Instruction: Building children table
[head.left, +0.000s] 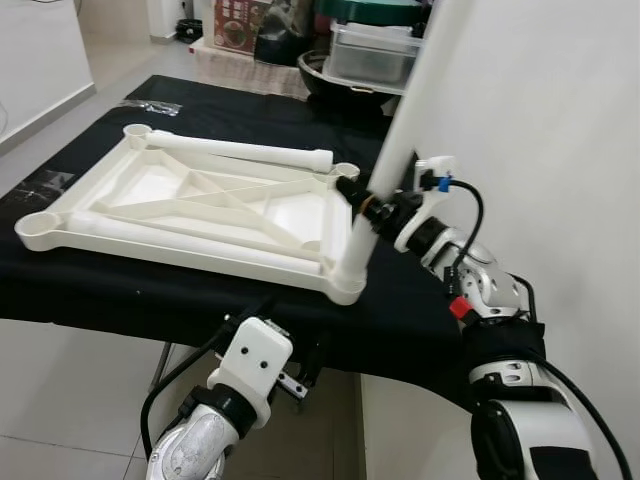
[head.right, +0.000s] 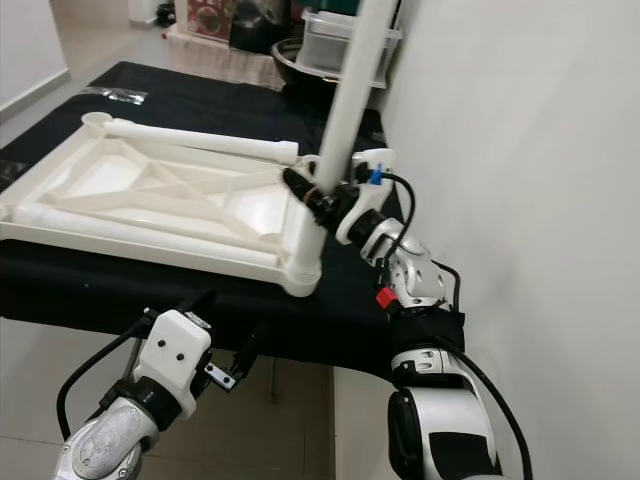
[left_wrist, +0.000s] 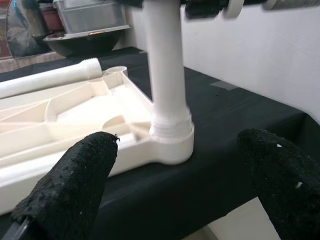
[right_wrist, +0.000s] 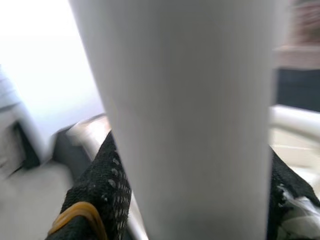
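Nearest you, your left gripper (left_wrist: 175, 185) hangs open just off the table edge. Above it, your right gripper (head.left: 362, 203) is clamped on the leg (head.left: 395, 155), standing in the near right corner socket of the tabletop (head.left: 190, 200) on the black cloth (head.left: 420, 310).

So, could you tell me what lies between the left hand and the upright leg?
Only bare black tablecloth at the table edge; the left wrist view shows the open left hand short of the leg.

The upright white leg (head.left: 400, 150) runs off the picture's top edge, its upper end cut off.
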